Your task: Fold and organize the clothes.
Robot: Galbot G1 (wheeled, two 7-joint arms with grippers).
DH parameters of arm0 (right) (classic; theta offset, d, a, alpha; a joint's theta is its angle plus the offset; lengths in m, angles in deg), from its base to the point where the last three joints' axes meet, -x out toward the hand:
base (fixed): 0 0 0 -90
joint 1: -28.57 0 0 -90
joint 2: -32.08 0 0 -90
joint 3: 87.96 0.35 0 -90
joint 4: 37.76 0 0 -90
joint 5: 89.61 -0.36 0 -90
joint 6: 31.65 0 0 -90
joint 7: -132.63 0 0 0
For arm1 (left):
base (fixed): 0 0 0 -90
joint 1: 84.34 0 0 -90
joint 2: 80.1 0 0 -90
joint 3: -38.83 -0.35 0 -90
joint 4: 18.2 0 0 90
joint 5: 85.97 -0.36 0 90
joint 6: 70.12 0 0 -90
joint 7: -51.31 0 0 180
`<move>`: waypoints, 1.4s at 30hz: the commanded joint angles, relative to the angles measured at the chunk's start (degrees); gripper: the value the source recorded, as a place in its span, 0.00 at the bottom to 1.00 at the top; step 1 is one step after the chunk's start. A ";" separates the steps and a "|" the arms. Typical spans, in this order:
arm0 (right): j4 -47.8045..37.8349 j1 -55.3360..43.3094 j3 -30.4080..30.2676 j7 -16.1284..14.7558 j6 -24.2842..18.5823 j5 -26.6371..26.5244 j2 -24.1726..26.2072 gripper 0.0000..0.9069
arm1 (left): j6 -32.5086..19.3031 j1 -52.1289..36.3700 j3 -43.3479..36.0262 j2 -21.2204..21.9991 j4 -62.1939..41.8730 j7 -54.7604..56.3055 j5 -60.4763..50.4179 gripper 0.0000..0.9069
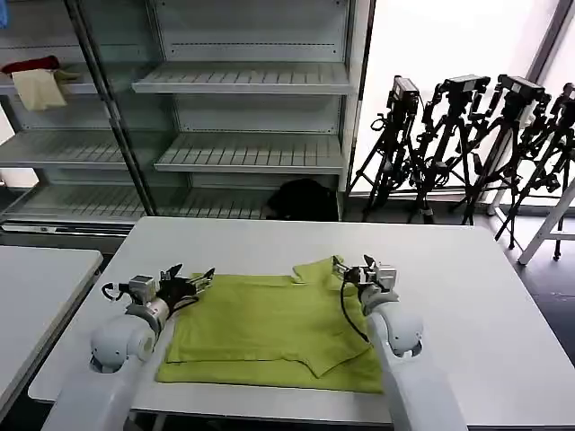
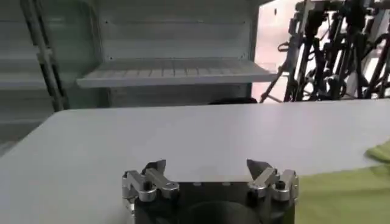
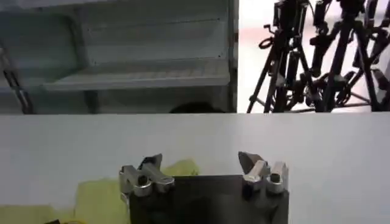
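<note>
Jaws on both arms stand wide apart and hold nothing. From the head view, the left gripper (image 1: 199, 277) hovers at the far left corner of the T-shirt (image 1: 269, 332), while the right gripper (image 1: 350, 269) sits at the far right, just by the collar and the sleeve folded over it. The lime shirt lies partly folded and mostly flat on the white bench (image 1: 503, 305), near the front edge, between the two arms.

In the left wrist view, the left gripper (image 2: 210, 176) has its jaws spread over bare bench, with the shirt's green edge (image 2: 347, 195) off to one side and not between the fingers.

In the right wrist view, the right gripper (image 3: 201, 167) is likewise spread, with yellow-green cloth (image 3: 97, 198) showing low beside it and the bare bench ahead.

The risk from here, as I judge it: the left jaws look to be just off the cloth, so closing now might pinch air or only a thin hem that slips. On the right, the doubled sleeve could be caught along with the layer beneath, dragging the fold askew
</note>
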 commanded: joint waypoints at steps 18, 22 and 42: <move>-4.64 -0.24 -1.56 -0.77 -0.09 4.22 -2.03 0.57 | 0.30 1.54 0.04 -0.31 -1.74 -2.05 -0.73 0.26; -4.49 0.02 -1.30 -1.17 -0.08 4.85 -2.07 0.29 | 0.33 2.03 0.11 0.07 -1.59 -2.32 -1.20 0.12; 3.09 1.38 -2.13 0.14 -0.14 2.07 -1.31 0.00 | 0.13 2.10 1.56 1.08 1.13 -1.72 0.85 0.00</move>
